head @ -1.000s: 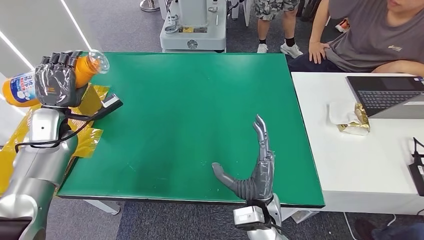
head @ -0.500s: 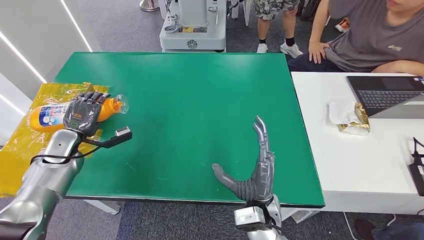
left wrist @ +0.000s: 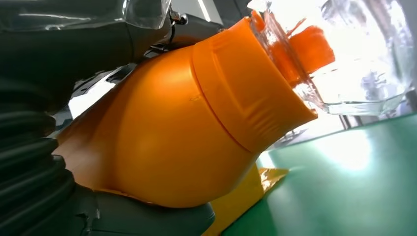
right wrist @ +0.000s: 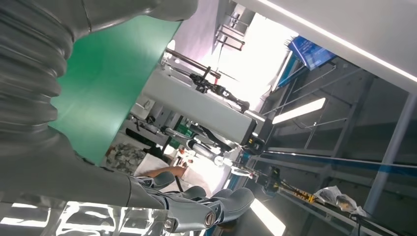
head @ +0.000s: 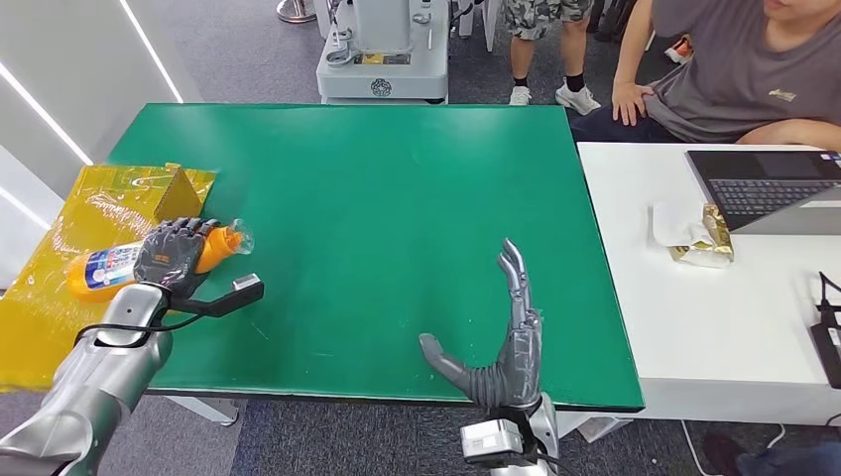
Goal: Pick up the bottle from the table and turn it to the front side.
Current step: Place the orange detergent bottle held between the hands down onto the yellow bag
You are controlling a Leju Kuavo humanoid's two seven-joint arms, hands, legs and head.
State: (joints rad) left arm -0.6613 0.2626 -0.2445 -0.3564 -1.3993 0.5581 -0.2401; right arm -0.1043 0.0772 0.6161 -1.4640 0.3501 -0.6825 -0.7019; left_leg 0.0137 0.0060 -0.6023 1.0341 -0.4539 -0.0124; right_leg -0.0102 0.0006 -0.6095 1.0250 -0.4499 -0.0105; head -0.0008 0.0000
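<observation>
Over at the far left edge of the green-topped desk [head: 397, 198], a crinkly yellow plastic sheet [head: 60, 288] is spread out, and a small yellow pyramid-shaped thing [head: 177, 191] can be seen sitting on it. The orange plastic bottle with a blue-and-white label [head: 104, 266] is gripped by the left hand [head: 169, 253], fingers wrapped round its middle. It's held lying sideways low over the sheet and the desk edge, clear cap end aimed toward the desk's middle. Whether it's touching the sheet can't be told. In the left wrist view the orange shoulder and clear cap are seen right up close. Further right, the right hand [head: 504, 342] is held near the desk's front edge, fingers straight and spread, nothing in it. On the white side desk [head: 684, 327] a gold-and-white wrapper [head: 694, 236] and a grey laptop [head: 769, 188] are found, with a seated person in a grey shirt [head: 734, 69] behind.
</observation>
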